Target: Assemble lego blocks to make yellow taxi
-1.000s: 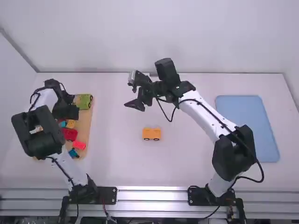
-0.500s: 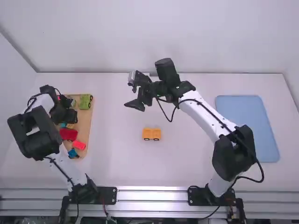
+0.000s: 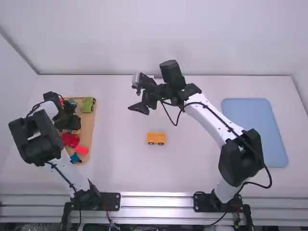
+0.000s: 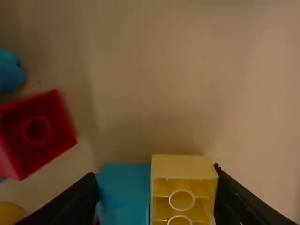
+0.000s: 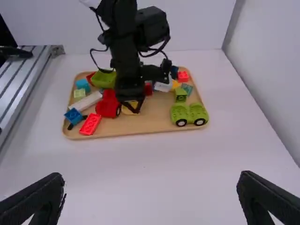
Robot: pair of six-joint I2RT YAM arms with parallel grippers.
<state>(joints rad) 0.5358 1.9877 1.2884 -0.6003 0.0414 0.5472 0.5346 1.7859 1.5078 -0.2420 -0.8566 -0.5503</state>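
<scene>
Yellow car base (image 3: pixel 156 138) has open desk (image 3: pixel 125 163) around; left gripper (image 3: pixel 74 117) clamps teal block (image 4: pixel 124 192), yellow block (image 4: pixel 183 166); right gripper (image 3: pixel 138 102), jaws apart.

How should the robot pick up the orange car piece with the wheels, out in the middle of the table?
I'd come straight down from above and pinch the orange car piece by its two long sides, between the wheels. It looks like it stands on its wheels, and it's a bit longer than it is wide, so that way should be narrowest.
</scene>
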